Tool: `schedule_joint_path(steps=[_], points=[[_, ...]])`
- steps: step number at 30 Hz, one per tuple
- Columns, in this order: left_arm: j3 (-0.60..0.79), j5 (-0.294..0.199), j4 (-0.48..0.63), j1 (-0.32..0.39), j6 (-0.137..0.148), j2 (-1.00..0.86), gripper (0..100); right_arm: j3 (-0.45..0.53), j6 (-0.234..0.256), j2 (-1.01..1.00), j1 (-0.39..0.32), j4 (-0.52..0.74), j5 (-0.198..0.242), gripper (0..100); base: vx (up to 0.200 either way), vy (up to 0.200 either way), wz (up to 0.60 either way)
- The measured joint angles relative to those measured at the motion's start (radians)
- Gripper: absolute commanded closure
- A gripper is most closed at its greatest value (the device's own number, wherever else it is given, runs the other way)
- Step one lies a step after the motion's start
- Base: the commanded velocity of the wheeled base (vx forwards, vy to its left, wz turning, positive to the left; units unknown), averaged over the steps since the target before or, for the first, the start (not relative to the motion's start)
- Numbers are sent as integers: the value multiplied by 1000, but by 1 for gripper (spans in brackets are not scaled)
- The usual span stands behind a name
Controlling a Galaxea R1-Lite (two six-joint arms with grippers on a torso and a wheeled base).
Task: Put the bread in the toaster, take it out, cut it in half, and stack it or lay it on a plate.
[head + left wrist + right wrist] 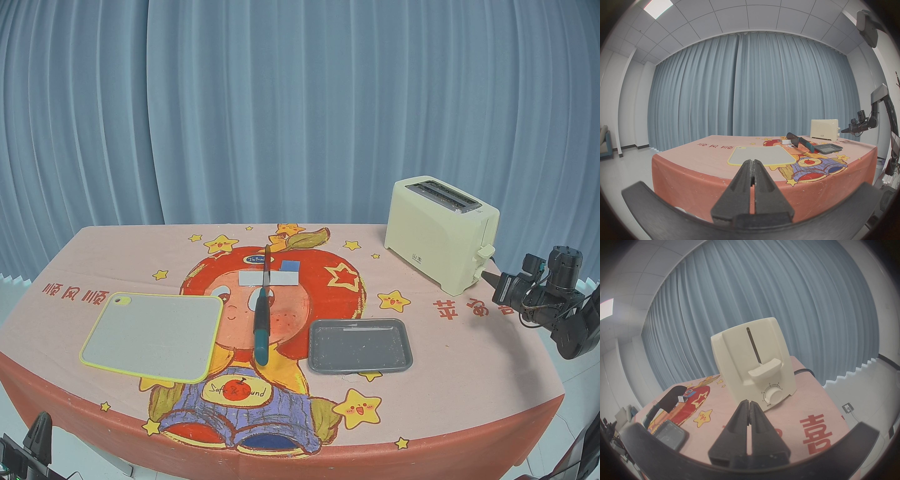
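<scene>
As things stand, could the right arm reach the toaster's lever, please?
Probably yes: the right gripper, shut, sits just off the end of the toaster, facing its lever, with nothing between them.

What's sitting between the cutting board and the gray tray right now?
A teal-handled knife lies between the cutting board and gray tray, touching neither; the head view shows it.

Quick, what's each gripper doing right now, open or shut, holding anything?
Left gripper: shut, holding nothing.
Right gripper: shut, holding nothing, facing the toaster.
</scene>
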Motion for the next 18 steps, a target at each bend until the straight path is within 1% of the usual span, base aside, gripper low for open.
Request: schedule_joint_path(steps=[3, 18], points=[[0, 0, 0, 0, 0, 0, 100, -13, 19, 3, 7, 1, -3, 100, 0, 0, 0], [0, 0, 0, 0, 0, 0, 100, -30, 23, 26, 19, -9, -6, 100, 0, 0, 0]])
